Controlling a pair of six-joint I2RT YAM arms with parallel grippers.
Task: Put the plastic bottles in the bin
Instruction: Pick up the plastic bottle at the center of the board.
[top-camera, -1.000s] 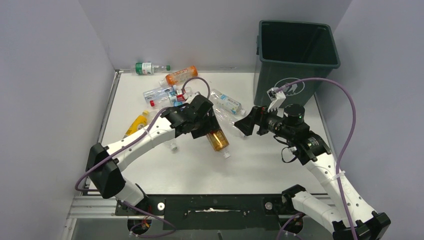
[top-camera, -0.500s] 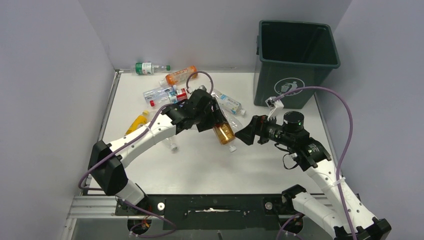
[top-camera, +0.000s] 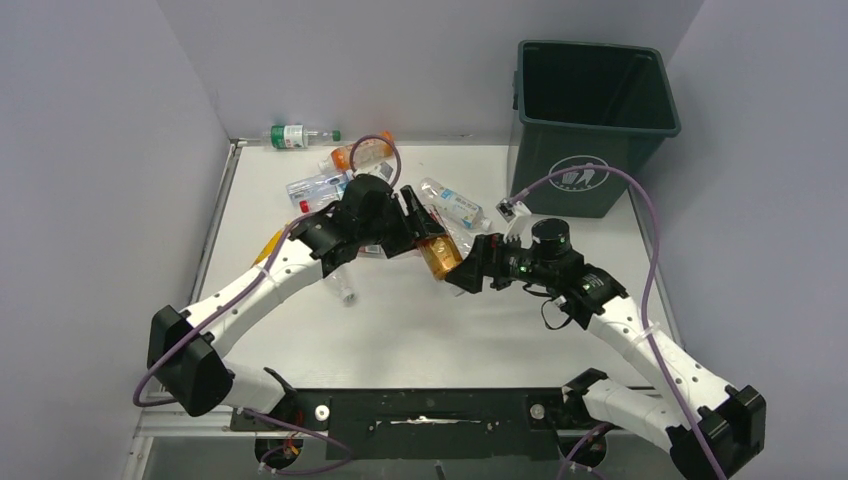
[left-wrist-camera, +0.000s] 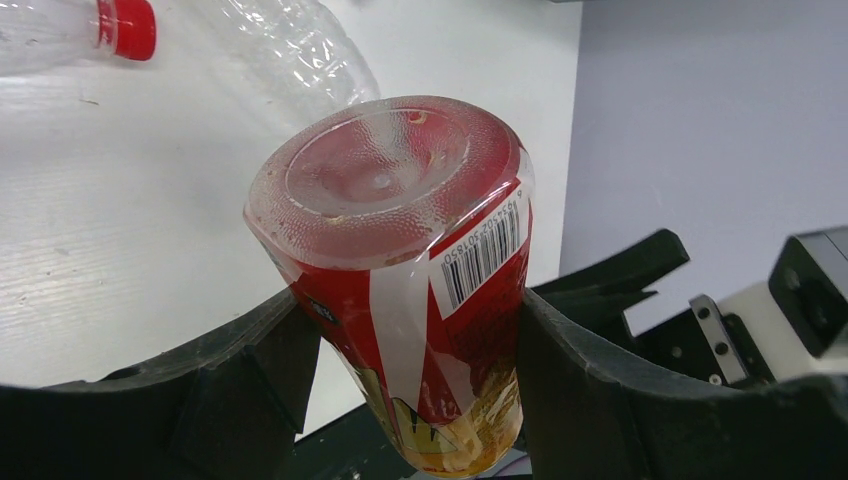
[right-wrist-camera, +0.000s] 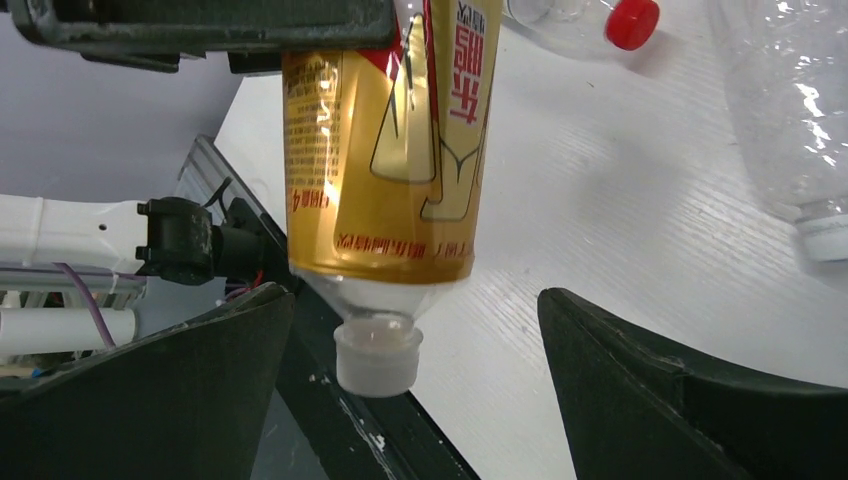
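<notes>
Near the middle of the surface (top-camera: 400, 330) in the top external view, the left arm (top-camera: 290, 260) is reaching in from the near left. The left jaws are gripping the amber bottle (top-camera: 438, 256) around its body. The bottle is lying tilted, with its cap end pointing toward the near right. The right arm (top-camera: 625, 325) is facing it from the right, and the right jaws are standing wide open on either side of the cap end. The bin (top-camera: 560, 165) is standing at the far right corner, well apart from the held bottle. Other bottles are lying at the far left: a green-label bottle (top-camera: 293, 135) by the far wall, an orange bottle (top-camera: 362, 152), and clear bottles (top-camera: 318, 187) beyond the left arm.

In the left wrist view, two black fingers (left-wrist-camera: 250, 370) are pressing against opposite sides of the amber bottle's red label. Its dimpled base is facing the camera. A red-capped bottle (left-wrist-camera: 125, 27) is lying on the surface beyond.

In the right wrist view, the amber bottle is hanging cap-down between the open right jaws, touching neither side. Its pale cap (right-wrist-camera: 378, 362) is sitting on the neck.
</notes>
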